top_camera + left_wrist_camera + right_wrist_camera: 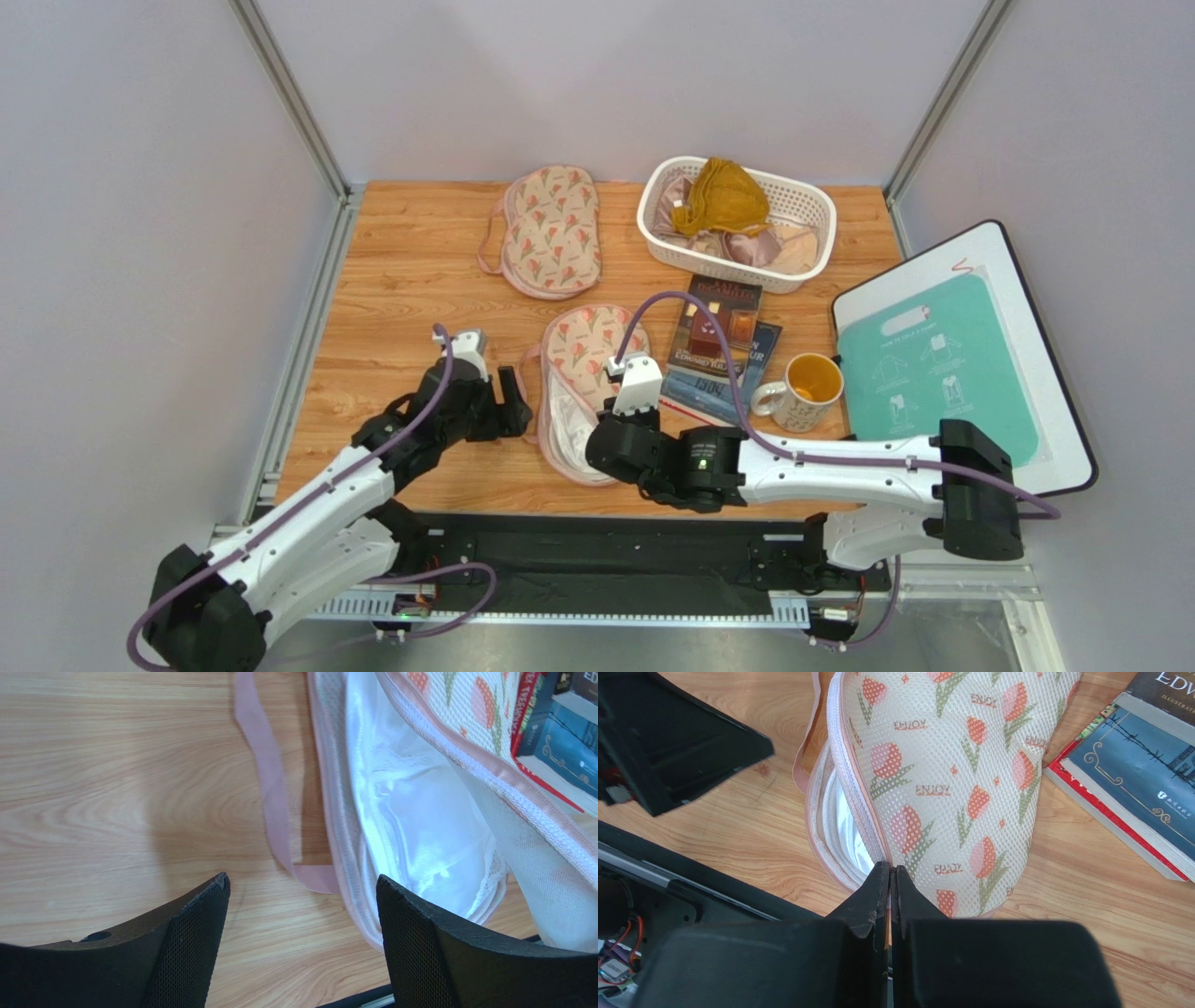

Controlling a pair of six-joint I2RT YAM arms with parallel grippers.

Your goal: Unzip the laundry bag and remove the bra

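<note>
The right gripper (889,871) has its black fingers pressed tight together on the pink zip trim at the near end of the beige mesh laundry bag with a red-pink tulip print (948,777), and it holds the upper flap raised off the lower half. In the gap under that flap lies the white, slightly shiny bra (843,826), inside the bag. The left gripper (302,882) hangs just left of this opening with its fingers spread wide and nothing between them; below it are the bare wooden table (105,777) and a loose pink strap loop (270,791) that lies flat beside the bag. From that wrist the bra's pale cup and lace edge show through the mouth of the bag. Two stacked books (1137,763) lie just right of the bag, with a patterned mug (807,389) to the right of them. At the far side of the table lie a second floral pouch (550,231) and a white plastic basket (659,210) that holds a mustard-yellow garment (720,196).
</note>
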